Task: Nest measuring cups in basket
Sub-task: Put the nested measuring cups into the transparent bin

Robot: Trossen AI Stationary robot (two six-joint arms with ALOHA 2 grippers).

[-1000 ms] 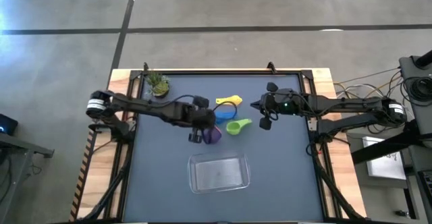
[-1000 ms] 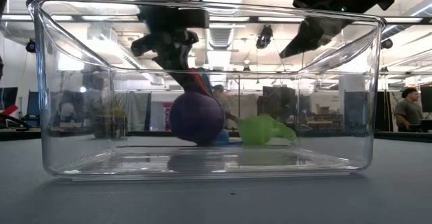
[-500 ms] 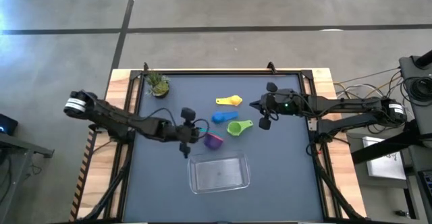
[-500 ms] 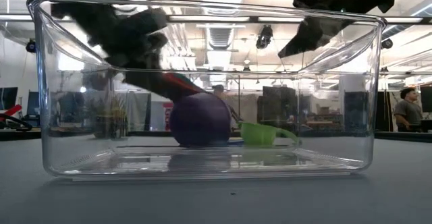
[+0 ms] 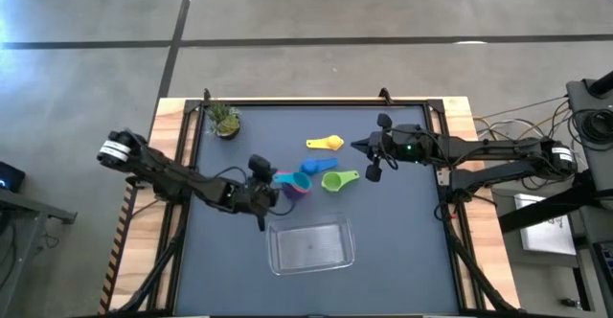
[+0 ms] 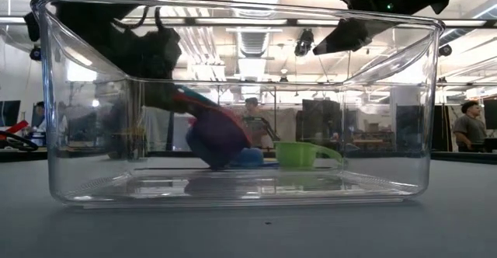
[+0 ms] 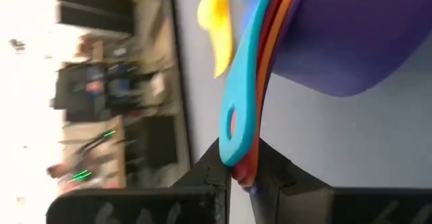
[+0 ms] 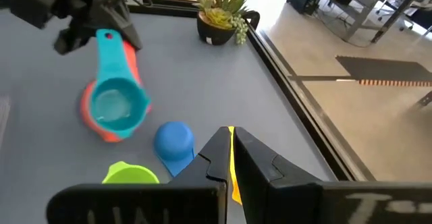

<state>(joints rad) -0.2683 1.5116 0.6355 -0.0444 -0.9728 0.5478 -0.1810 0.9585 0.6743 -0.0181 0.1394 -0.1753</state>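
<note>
The clear basket [image 5: 310, 244] sits nearest on the dark surface [image 5: 402, 241], and nothing lies in it; the low view looks straight through its walls to the cups behind.

Just beyond its left far corner, the left gripper [image 5: 264, 193] has its jaws pinching the handles of a nested stack of cups [image 5: 293, 183]: teal [image 8: 116, 102] on top, orange [image 8: 93, 116] and red [image 7: 247, 172] under it, purple [image 7: 351, 35] as the outer bowl. The stack hangs tilted, close to the surface; whether it touches it I cannot tell.

The step in hand looks like carrying this stack while the rest are gathered. Next, I judge, the stack must either be set over one of the loose cups or brought over the basket rim and lowered inside, kept level so the cups do not slide apart.

Past the stack lie three loose cups, each holding nothing: the blue cup [image 5: 317, 166] turned bowl-down beside the stack, the green cup [image 5: 335, 180] upright to its right, and the yellow cup [image 5: 327, 144] farther back.

The right gripper [image 5: 372, 162] hovers just right of the yellow cup, jaws pressed together on nothing.

A small potted plant [image 5: 226, 121] stands in the far left corner.
</note>
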